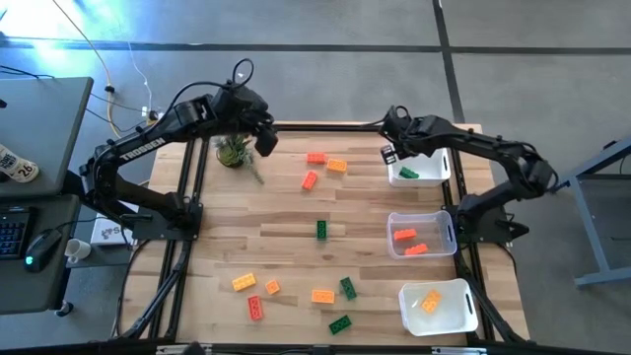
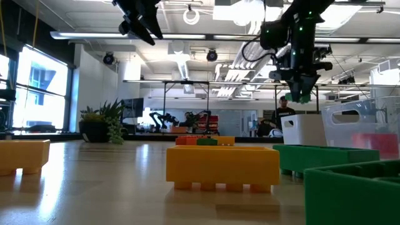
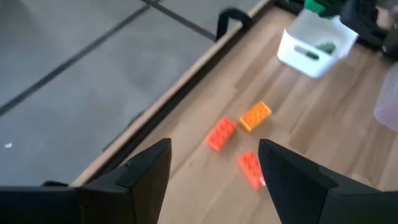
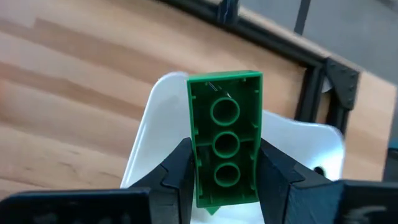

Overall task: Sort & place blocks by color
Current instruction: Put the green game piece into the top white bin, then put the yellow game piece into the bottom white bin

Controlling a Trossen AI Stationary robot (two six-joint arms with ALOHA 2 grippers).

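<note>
Bricks of three colours (image 1: 322, 295) lie loose on near table. Farther off, right gripper (image 4: 225, 163) clenched on green brick (image 4: 225, 134) above far white bin (image 4: 149, 130); off-centre release risks rim bounce. Left gripper (image 3: 214, 163) spread, empty, raised near plant (image 1: 234, 152).

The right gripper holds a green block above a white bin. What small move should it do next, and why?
Probably open the right gripper and drop the green block: it hangs above the white bin, which already holds a green block.
</note>
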